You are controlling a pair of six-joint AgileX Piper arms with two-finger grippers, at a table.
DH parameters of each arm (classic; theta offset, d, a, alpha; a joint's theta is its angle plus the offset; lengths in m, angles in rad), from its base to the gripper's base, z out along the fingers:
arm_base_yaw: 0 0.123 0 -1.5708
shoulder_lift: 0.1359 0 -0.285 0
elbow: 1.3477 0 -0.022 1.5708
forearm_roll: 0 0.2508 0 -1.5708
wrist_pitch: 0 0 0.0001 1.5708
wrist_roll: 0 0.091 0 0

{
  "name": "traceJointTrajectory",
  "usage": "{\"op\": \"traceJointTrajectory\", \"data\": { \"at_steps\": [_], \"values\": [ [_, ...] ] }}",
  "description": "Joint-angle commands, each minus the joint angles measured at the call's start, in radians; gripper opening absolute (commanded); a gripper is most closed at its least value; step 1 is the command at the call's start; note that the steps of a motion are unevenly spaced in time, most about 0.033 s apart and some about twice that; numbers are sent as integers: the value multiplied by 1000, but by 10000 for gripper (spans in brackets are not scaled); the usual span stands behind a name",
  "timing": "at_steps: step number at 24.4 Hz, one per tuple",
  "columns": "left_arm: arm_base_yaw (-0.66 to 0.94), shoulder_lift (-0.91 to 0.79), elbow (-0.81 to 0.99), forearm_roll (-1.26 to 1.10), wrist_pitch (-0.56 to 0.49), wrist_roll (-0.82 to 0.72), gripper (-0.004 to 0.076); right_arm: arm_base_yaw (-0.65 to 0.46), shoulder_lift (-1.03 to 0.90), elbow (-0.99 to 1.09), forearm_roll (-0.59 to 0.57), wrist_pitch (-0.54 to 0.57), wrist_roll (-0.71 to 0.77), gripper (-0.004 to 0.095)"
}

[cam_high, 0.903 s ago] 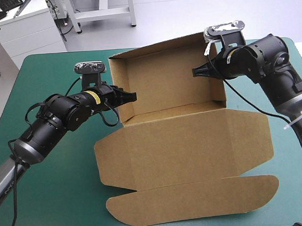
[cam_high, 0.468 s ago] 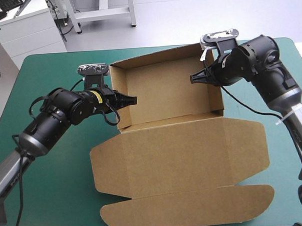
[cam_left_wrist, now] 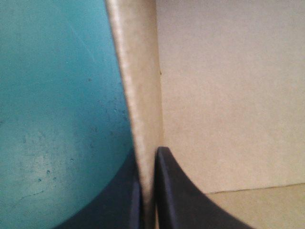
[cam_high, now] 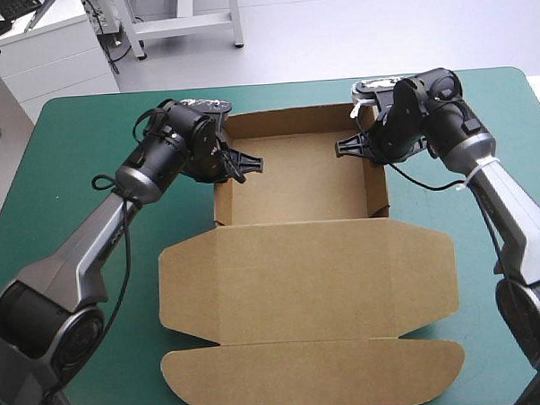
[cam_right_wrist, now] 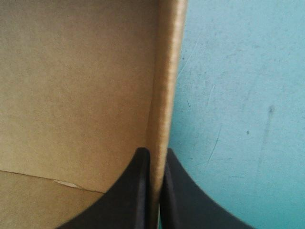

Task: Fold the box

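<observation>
The brown box (cam_high: 309, 281) is held just above the teal-green cover as an open tray with low walls, its lid and front flap spread flat toward the table's near edge. My left gripper (cam_high: 253, 165) is shut on the box's left wall, one black finger inside the tray and one outside. In the left wrist view the wall (cam_left_wrist: 138, 71) runs straight ahead from the left gripper (cam_left_wrist: 148, 153). My right gripper (cam_high: 343, 147) is shut on the right wall in the same way. The right wrist view shows that wall (cam_right_wrist: 167, 71) pinched in the right gripper (cam_right_wrist: 155, 153).
Bare teal-green cover (cam_high: 82, 202) stretches to the left of the box, with a narrower strip (cam_high: 515, 272) to its right. The tray's back wall stands close to the table's far edge (cam_high: 283, 85).
Earlier the tray was tipped up with its opening facing me. Both arms are lowering it to the table, and it is now nearly level. Both grips held throughout.
</observation>
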Motion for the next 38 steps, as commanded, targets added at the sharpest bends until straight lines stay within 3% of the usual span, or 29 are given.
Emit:
{"op": "traceJointTrajectory", "data": {
  "at_steps": [1,10,22,24,26,28,30,32,38],
  "values": [
    [-14,18,-97,-16,19,26,-10,-10,-15,-25,102,11,-44,-1],
    [84,99,-121,-163,45,52,-10,-40,88,-25,104,11,-59,-1],
    [104,117,-121,-150,11,166,-9,-61,144,-25,103,9,-65,2],
    [104,125,-121,-178,11,202,28,-66,144,-25,129,9,-65,39],
    [104,137,-121,-188,15,205,166,-66,144,-25,143,9,-70,157],
    [104,141,-121,-186,24,205,393,-66,144,-27,155,9,-70,422],
    [104,141,-129,-184,45,205,473,-66,142,-27,159,9,-70,670],
    [104,139,-153,-184,45,205,463,-66,142,-33,159,9,-70,851],
    [104,113,-297,-177,45,244,451,-66,121,-148,152,10,-62,877]
  ]
}}
